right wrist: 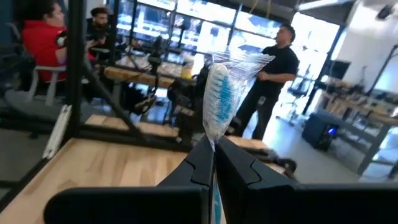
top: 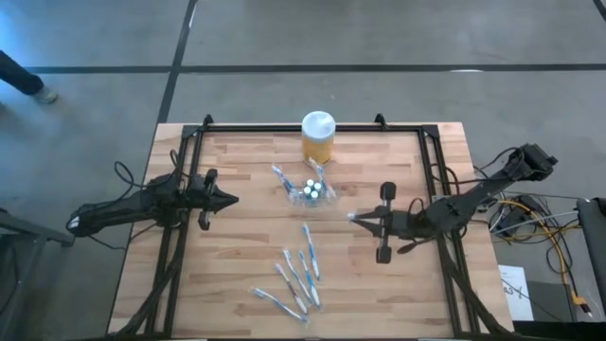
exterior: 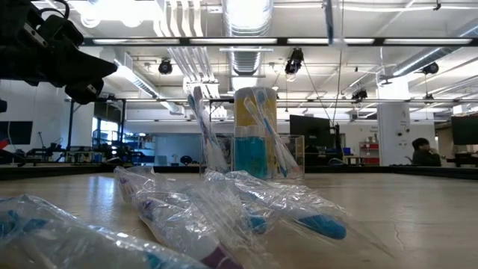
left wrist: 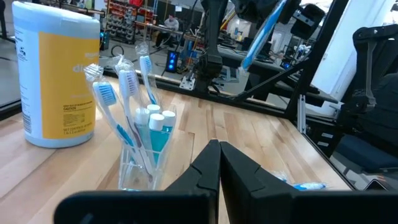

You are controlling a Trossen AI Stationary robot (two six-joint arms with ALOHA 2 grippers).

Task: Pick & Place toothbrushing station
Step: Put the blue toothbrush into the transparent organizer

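Already the holder near the middle of the table carries part of its load: in the left wrist view a few brushes stand up in it beside white-capped pieces, and the yellow jar sits just behind. The right gripper is pinched on a wrapped brush, its bristle end sticking out past the fingertips; it hangs to the right of the holder, near but not touching it. The left gripper has its fingers pressed together with nothing between them, and waits on the left side of the table, pointing toward the holder.

About six wrapped brushes lie scattered on the front part of the table, well apart from the holder. So I judge the job somewhat under half done: several brushes are placed, one is in the air and probably headed for the holder, and the loose pile is left to pick up one by one.
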